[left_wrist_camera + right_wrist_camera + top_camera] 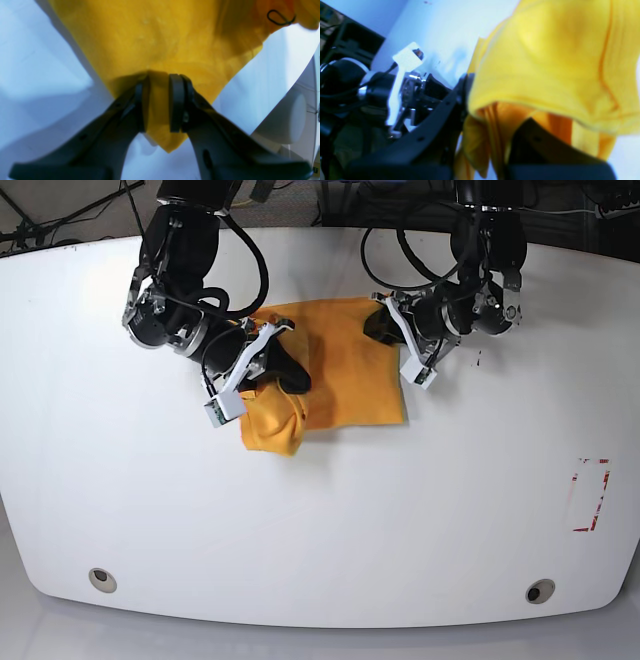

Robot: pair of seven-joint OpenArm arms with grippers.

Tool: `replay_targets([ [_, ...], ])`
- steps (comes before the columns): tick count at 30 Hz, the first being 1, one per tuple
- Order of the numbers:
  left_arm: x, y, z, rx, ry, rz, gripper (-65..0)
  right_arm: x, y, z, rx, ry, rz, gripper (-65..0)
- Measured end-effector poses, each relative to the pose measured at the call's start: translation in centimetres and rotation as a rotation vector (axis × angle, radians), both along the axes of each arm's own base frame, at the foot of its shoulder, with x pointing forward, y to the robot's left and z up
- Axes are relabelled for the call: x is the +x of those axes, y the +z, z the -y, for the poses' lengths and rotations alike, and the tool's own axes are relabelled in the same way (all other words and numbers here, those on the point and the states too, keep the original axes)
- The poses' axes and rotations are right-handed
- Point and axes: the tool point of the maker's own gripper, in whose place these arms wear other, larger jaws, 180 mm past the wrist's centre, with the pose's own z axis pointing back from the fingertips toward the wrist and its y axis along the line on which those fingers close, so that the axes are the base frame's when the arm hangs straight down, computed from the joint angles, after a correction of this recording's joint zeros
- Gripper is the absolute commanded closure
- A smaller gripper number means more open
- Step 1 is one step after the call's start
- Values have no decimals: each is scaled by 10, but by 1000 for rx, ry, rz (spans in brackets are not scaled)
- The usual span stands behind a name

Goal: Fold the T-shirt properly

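A broad white table (320,510) with rounded corners fills the base view; dark cables and stands crowd the strip behind its far edge, and a red-and-white marking (588,495) sits toward one end.

The orange-yellow short-sleeved cotton T-shirt (335,370) lies on the table's far half, between the two arms, partly gathered. Its wider flat part lies beside the left gripper (378,323), and a bunched lobe hangs toward the table's near edge below the right gripper (290,375). Its long axis runs roughly across the table, from one arm to the other.

Only the left wrist view shows the left jaws slightly parted, pinching a pointed fold of the T-shirt (160,50), with a small black loop (280,17) on the cloth. The blurred right wrist view shows the right gripper (490,115) nearly closed on gathered cloth, which drapes over one finger (540,140).
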Motion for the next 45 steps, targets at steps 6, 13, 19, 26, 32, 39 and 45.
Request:
replay_targets([
  [6, 0, 0, -1, 0, 3, 0, -114, 11, -20, -7, 11, 24, -57, -62],
  [13, -2, 3, -1, 17, -57, 33, -114, 3, -30, -40, 10, 146, -69, -365],
  [19, 1, 12, -5, 33, -51, 65, -114, -6, -23, -75, 46, 228, -52, -566],
  [26, 22, 47, -40, -16, 89, 171, -114, -12, -1, -71, 22, 223, 8, -568],
  [32, 25, 63, -95, 0, 204, 216, -114, -15, 6, -41, -45, 198, 58, -568],
  [39, 18, 66, -134, 53, 249, 216, -114, -11, -14, 22, -144, 61, 4, -568],
  [45, 3, 57, -145, 88, 249, 178, -114, -7, -30, 36, -151, 44, -37, -568],
])
